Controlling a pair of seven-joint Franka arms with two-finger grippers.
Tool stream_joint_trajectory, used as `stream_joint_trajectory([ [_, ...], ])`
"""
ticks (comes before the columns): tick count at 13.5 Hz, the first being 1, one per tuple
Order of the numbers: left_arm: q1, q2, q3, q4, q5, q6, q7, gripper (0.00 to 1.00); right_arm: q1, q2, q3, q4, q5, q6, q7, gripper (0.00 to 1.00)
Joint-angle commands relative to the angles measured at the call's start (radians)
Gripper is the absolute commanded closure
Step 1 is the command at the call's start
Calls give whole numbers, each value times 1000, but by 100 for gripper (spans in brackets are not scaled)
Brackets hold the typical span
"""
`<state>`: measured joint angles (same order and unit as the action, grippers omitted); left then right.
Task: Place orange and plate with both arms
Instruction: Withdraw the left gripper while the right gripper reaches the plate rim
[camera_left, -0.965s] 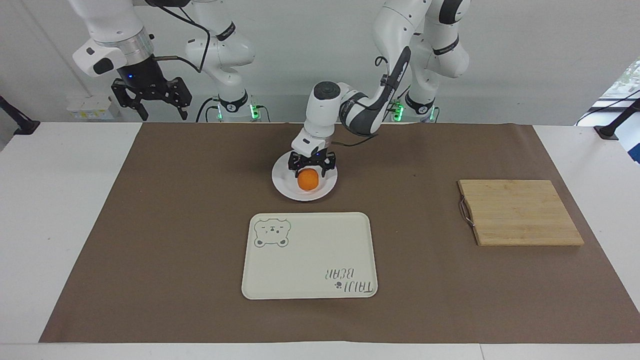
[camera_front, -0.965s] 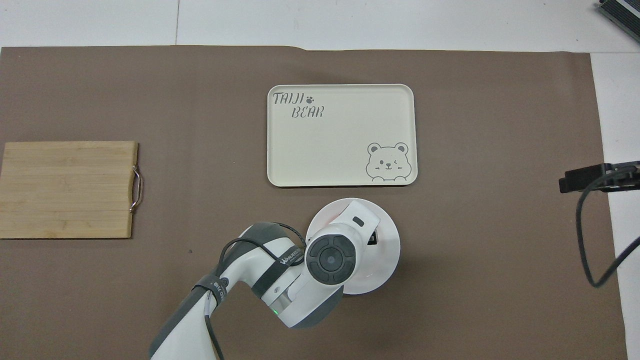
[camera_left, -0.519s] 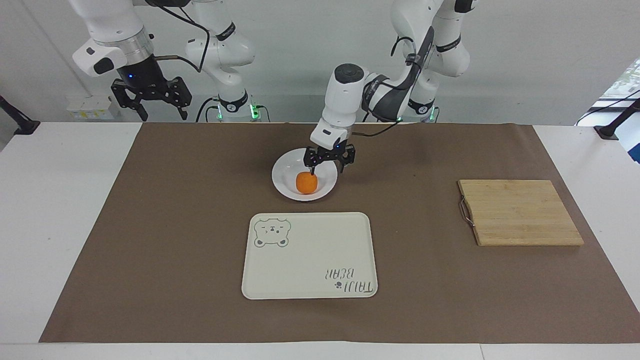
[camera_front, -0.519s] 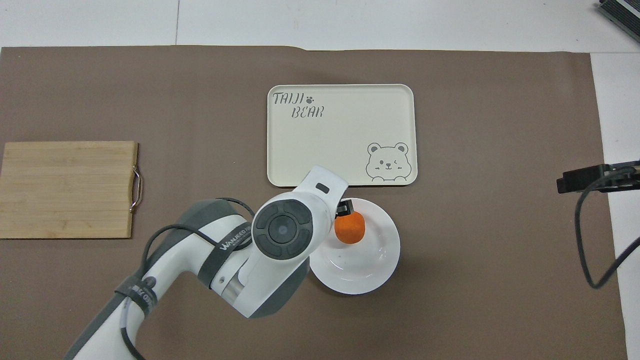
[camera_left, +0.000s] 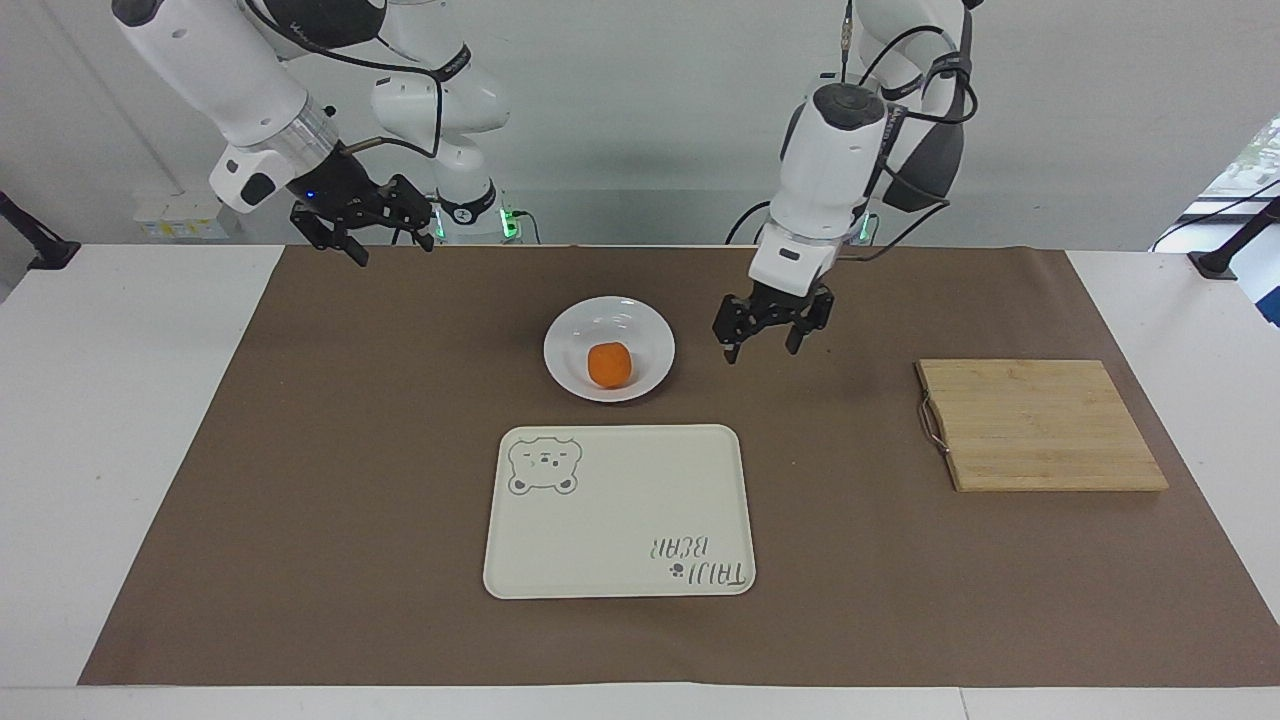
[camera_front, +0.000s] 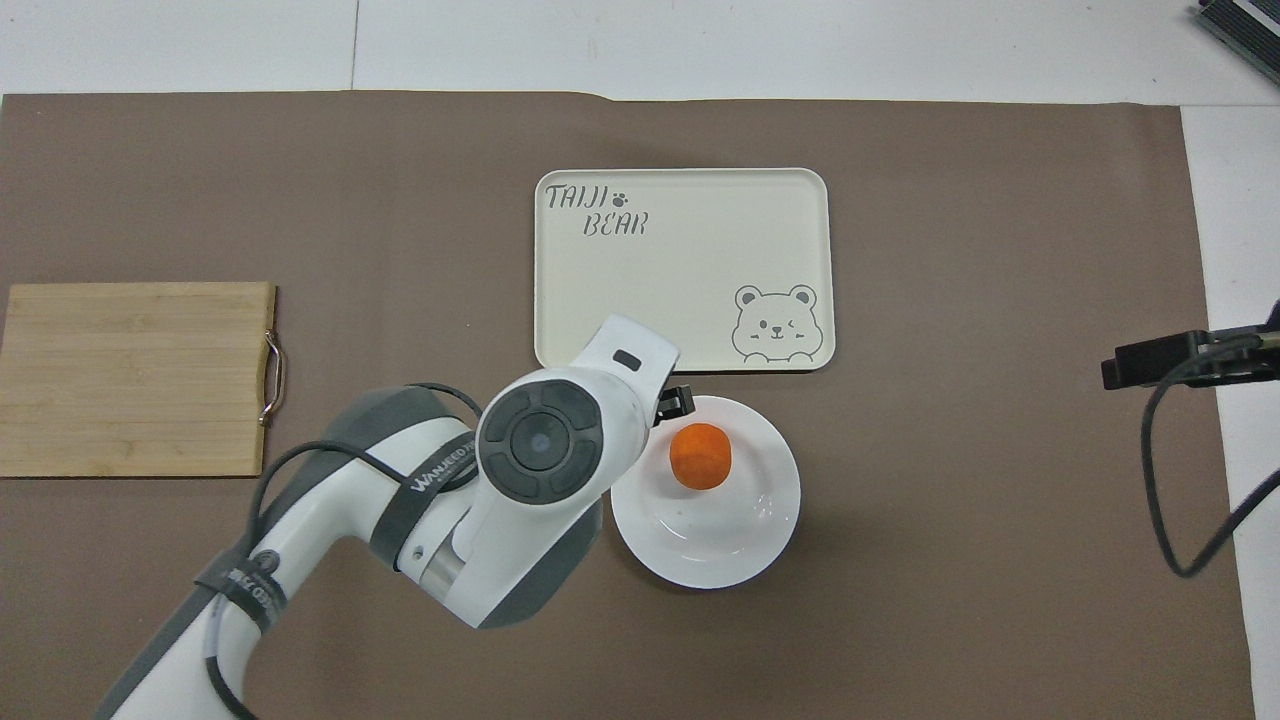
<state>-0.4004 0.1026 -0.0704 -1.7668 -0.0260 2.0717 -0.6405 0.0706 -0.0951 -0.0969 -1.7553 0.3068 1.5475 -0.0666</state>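
Orange (camera_left: 609, 364) set on plate (camera_left: 572, 375), left gripper (camera_left: 765, 337) open, empty; right gripper (camera_left: 362, 228) open; next, plate onto tray (camera_left: 615, 575).

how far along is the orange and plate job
Done: the orange lies on the plate, free of both hands. In hand: nothing; the left hand hangs open over the mat beside the plate, the right hand open over the mat's edge. Left: the plate is not on the tray.

Bare mat (camera_left: 400, 400) (tray (camera_left: 620, 510) nearby)
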Motion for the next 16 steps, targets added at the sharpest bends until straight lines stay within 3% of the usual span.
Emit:
stream_joint_trajectory([
  [1,101,5,-6,53,-14,-56,213,0,-44,-38,3,-131,105,48,-163,0],
  [4,204,6,-3,127,-9,-177,482,0,-55,-35,3,-274,236,147,-318,0],
  [7,300,2,-3,162,-2,-251,629,0,-49,-26,3,-392,372,218,-429,0],
  [11,392,-12,6,165,0,-315,676,0,-26,-28,5,-476,425,264,-444,0],
  [16,442,-105,20,164,-5,-445,690,0,0,32,6,-578,556,312,-553,0],
])
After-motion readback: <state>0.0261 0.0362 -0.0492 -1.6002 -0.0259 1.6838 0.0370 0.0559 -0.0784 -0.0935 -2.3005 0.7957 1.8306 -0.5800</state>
